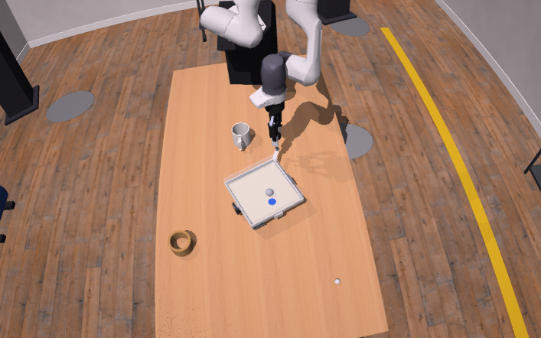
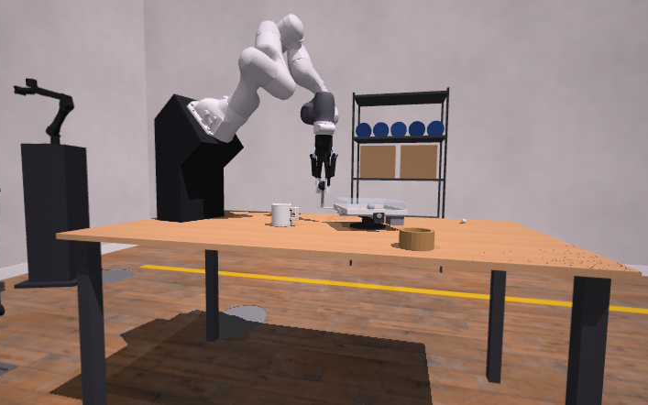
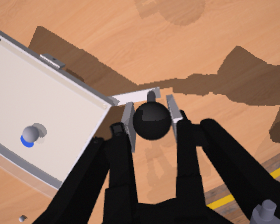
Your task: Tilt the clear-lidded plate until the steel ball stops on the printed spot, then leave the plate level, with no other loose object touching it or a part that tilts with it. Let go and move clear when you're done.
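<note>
- My gripper [image 1: 276,144] hangs pointing down over the worktop [image 1: 205,268], toward the edge nearest my base and just off the plate's corner that faces that edge.
- My fingers stand partly closed, clamped on a dark knob [image 3: 151,120] whose thin pale stem [image 2: 322,197] runs down toward that corner of the plate.
- The clear-lidded plate [image 1: 239,197] sits near the middle of the worktop, turned at an angle to its edges, on a dark pivot mount [image 2: 369,221]. From the side it looks close to level, though I cannot tell exactly.
- The steel ball [image 1: 268,191] lies under the lid just beside the blue printed spot [image 1: 272,202], on the side toward my base; whether it overlaps the spot I cannot tell.
- A white mug [image 1: 240,134] stands apart from the plate, nearer my base edge.
- A wooden ring [image 1: 180,242] lies toward one long edge, well apart from the plate.
- A small white ball [image 1: 337,281] rests near the far corner on the opposite long edge.
</note>
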Tool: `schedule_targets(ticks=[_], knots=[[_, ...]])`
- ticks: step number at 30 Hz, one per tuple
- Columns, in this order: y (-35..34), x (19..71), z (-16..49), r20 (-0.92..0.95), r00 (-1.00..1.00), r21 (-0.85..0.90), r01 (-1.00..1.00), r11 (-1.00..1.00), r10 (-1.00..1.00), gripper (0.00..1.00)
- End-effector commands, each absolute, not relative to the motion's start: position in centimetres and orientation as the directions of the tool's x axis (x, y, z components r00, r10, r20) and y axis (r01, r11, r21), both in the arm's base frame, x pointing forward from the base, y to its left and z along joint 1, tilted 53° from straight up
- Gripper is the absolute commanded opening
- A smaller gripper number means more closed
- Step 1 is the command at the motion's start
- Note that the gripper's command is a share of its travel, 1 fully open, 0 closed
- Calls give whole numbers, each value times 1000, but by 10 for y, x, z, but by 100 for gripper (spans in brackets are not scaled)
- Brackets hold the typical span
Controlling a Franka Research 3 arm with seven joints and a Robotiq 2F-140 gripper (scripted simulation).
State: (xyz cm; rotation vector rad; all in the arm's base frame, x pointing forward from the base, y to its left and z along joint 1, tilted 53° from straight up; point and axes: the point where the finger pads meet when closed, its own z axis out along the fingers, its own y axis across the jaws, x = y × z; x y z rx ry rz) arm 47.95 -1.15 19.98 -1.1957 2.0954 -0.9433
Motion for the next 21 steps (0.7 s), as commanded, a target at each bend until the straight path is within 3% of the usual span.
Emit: schedule_targets(ticks=[1, 21], knots=[[-6, 482, 202, -116, -450, -790, -498, 357, -885, 0], [-13, 482, 195, -116, -450, -790, -498, 357, -885, 0]])
